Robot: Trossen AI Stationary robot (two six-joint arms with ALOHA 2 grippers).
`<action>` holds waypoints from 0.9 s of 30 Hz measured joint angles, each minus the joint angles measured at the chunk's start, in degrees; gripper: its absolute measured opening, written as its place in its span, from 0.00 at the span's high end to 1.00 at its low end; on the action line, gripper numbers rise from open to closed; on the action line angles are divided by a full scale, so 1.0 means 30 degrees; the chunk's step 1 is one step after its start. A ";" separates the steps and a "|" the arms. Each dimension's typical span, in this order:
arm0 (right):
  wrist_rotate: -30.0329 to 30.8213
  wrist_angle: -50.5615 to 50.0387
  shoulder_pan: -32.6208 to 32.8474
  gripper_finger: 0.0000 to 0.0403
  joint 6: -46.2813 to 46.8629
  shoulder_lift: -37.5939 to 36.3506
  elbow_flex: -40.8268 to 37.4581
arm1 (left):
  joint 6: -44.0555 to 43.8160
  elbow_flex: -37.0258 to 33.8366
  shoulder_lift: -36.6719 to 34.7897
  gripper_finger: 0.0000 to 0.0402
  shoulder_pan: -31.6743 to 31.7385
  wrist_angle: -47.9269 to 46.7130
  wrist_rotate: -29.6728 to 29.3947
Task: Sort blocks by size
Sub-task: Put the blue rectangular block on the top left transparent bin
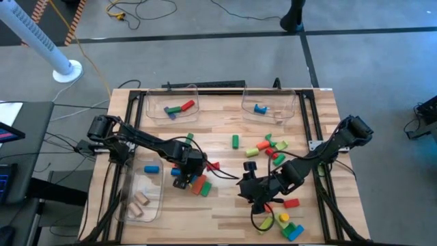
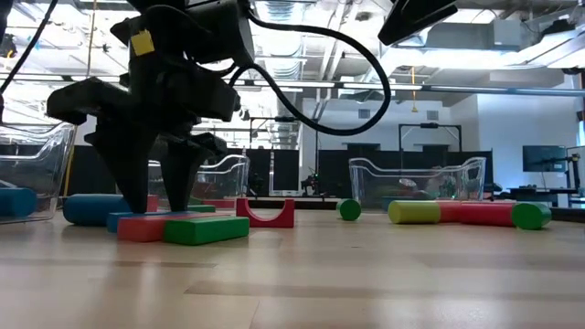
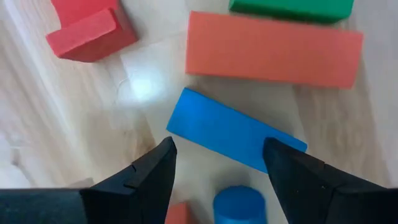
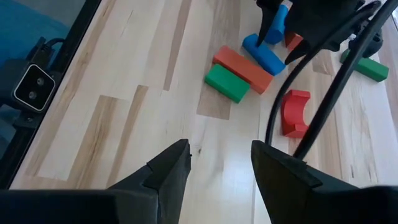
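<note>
Left gripper (image 1: 183, 172) hangs low over the small pile just left of table centre, fingers (image 3: 149, 177) spread and empty, straddling a flat blue bar (image 3: 233, 130). That reads like a lineup for a pinch roughly along the bar's length, which is why the wrist sits straight above it. An orange bar (image 3: 273, 48) and green bar (image 3: 292, 9) lie side by side just beyond, touching or nearly so; a red arch (image 3: 87, 28) sits off to one side, and a blue cylinder (image 3: 239, 205) stands just under the wrist, so the pile is tight and a descent could nudge neighbours. Right gripper (image 1: 258, 199) waits around 5 o'clock from table centre, fingers (image 4: 168, 168) parted over bare wood (image 4: 124, 124), holding nothing, probably parked clear so the arms don't cross. Sorting is partly done: the bin at 11 o'clock (image 1: 151, 102) holds a few longer pieces, the bin at 1 o'clock (image 1: 290, 102) has a blue piece, and the bin at 8 o'clock (image 1: 126, 205) has plain wood ones. Loose blocks (image 1: 273, 147) are scattered at 3 o'clock, with more (image 1: 290, 229) near the front edge at 5 o'clock, so plenty is left.
</note>
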 joint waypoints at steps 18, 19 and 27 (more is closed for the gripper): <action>0.0000 -0.0007 -0.0066 0.48 0.0051 0.0000 0.0000 | -0.3164 0.2861 0.0131 0.41 0.0029 -0.2358 -0.1328; 0.0000 0.0000 -0.0013 0.48 0.0058 0.0000 0.0000 | -0.3547 0.2835 0.0128 0.41 0.0026 -0.2402 -0.1168; 0.0000 -0.0054 0.0068 0.48 0.0000 0.0000 0.0000 | -0.5654 0.1783 0.0095 0.41 -0.0091 -0.1499 -0.0975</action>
